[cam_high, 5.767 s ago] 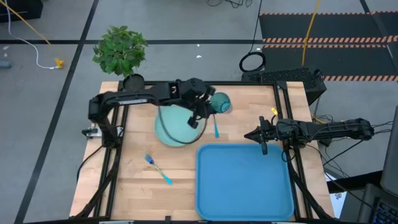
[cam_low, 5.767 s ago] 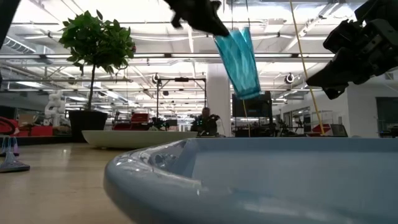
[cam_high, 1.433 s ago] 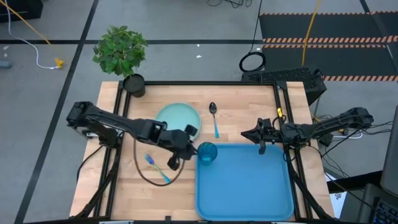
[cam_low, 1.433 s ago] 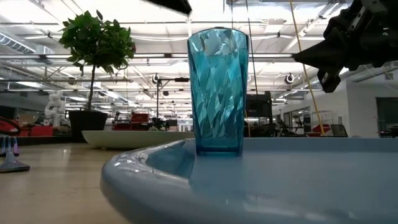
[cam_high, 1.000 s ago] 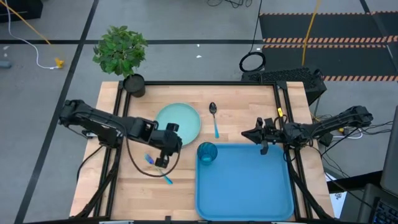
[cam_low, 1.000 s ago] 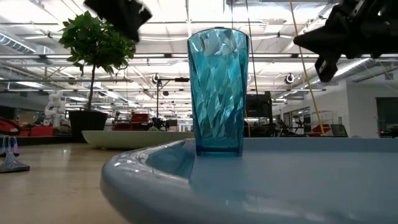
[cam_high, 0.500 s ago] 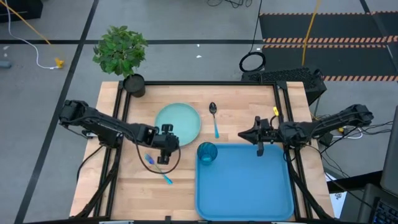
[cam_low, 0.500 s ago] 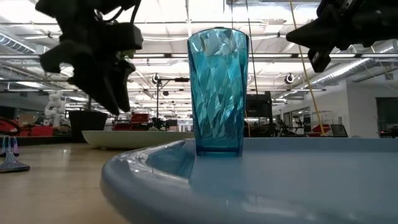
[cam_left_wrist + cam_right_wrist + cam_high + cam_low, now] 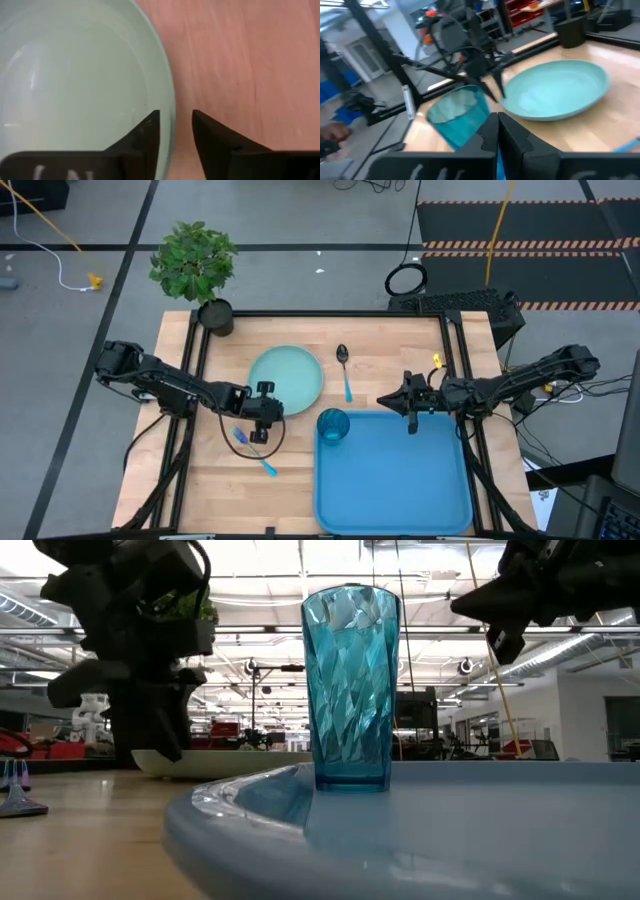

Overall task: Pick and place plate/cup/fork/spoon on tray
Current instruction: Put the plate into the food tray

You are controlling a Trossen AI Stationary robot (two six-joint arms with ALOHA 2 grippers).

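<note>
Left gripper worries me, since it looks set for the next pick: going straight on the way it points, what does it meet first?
Probably the plate. The left gripper has its open fingers straddling the plate's rim, above the wooden table. How far above the rim is unclear.

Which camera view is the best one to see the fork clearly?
The high view is best: there the fork shows, lying on the wood left of the tray, partly under the left gripper. The low view shows it only at the left edge; the left and right wrist views do not show the fork.
</note>
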